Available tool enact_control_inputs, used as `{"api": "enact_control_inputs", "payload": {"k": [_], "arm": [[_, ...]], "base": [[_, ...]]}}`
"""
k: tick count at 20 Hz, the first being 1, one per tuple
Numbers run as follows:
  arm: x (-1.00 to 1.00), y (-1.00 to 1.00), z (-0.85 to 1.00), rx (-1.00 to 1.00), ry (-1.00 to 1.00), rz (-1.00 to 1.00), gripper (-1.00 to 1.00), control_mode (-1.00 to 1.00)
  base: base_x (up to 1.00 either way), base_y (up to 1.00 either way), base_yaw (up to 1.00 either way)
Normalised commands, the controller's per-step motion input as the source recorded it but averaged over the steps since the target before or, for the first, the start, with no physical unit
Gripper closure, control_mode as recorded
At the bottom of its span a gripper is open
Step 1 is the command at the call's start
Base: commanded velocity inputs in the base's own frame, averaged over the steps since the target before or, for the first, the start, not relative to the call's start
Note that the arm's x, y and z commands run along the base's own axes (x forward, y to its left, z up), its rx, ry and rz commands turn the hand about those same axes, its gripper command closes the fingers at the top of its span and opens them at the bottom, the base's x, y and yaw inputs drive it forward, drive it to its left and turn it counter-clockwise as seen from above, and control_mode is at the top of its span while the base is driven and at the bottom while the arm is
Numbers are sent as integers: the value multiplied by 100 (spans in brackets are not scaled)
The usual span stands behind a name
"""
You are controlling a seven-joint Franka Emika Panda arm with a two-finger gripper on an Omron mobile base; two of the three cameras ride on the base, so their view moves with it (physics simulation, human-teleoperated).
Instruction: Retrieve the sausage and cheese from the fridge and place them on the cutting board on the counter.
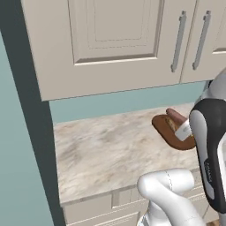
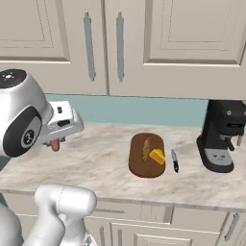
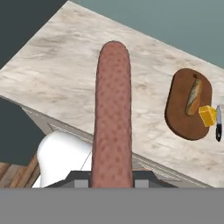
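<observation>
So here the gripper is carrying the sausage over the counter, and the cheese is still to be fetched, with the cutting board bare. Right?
Not quite: the cutting board is not bare. In the right base view the cheese already lies on it, beside a small bread loaf. The rest holds: the gripper is shut on the sausage above the counter.

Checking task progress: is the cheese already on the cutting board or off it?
On it. The yellow cheese sits at the edge of the cutting board, beside a small baguette.
</observation>
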Motion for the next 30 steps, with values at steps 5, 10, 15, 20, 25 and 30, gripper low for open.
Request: {"api": "enact_control_inputs", "payload": {"k": [5, 10, 15, 20, 25, 30], "arm": [[0, 0, 0, 0, 0, 0, 100, 100], [51, -31, -22, 0, 12, 0, 100, -100], [43, -43, -31, 0, 15, 0, 100, -100], [15, -47, -43, 0, 9, -2, 100, -100], [9, -37, -59, 0, 3, -5, 100, -100], [10, -21, -39, -1, 1, -2, 100, -100]], "base": [[74, -46, 0], [14, -10, 0], [0, 0, 0], [0, 0, 0], [0, 0, 0], [0, 0, 0]]}}
